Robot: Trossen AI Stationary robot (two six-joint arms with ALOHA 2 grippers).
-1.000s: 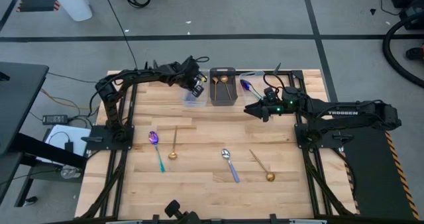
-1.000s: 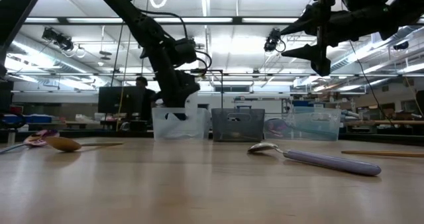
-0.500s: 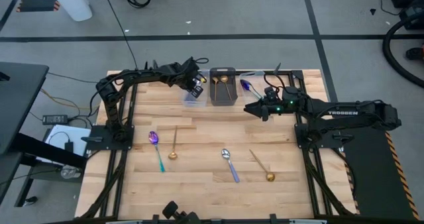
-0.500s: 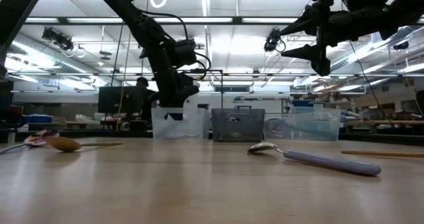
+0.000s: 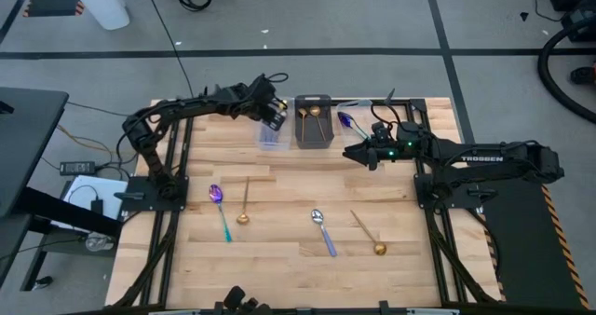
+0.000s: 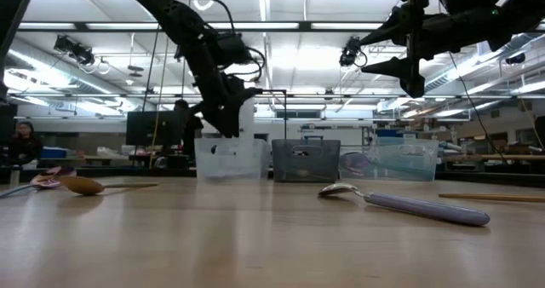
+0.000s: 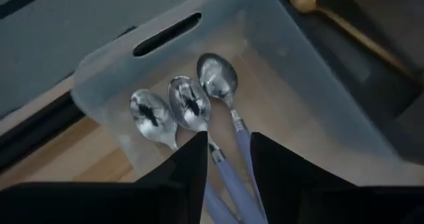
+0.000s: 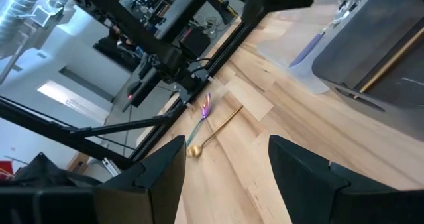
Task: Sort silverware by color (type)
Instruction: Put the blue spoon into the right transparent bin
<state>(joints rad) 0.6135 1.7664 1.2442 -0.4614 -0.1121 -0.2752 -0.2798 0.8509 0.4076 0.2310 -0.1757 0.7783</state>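
On the near left of the surface (image 5: 279,259) lie a rainbow spoon (image 5: 222,210) and, just beside it, a gold spoon (image 5: 244,203). Farther back, the left gripper (image 5: 272,116) hangs over the clear bin (image 7: 278,58) at the far edge. Its jaws stand a little apart with nothing between them. Three silver spoons (image 7: 192,103) with pale handles rest side by side on the bin floor directly below.

To the right of that bin, the dark bin (image 5: 313,124) holds gold spoons (image 5: 310,116). A second clear bin (image 5: 352,119) beyond it has what looks like a blue-purple spoon inside, though it is hard to be sure from above.

Toward the near middle lie a silver spoon (image 5: 322,231) and another gold spoon (image 5: 369,234), a little apart. The right gripper (image 5: 354,154) hovers above the surface in front of the bins, jaws wide and empty.

These spoons look light, stiff and slick, lying nearly flat on the wood. I would judge the handle, near its middle, the safest place to pinch. The polished bowl would likely slip, and a grip near an end would let the spoon swing.
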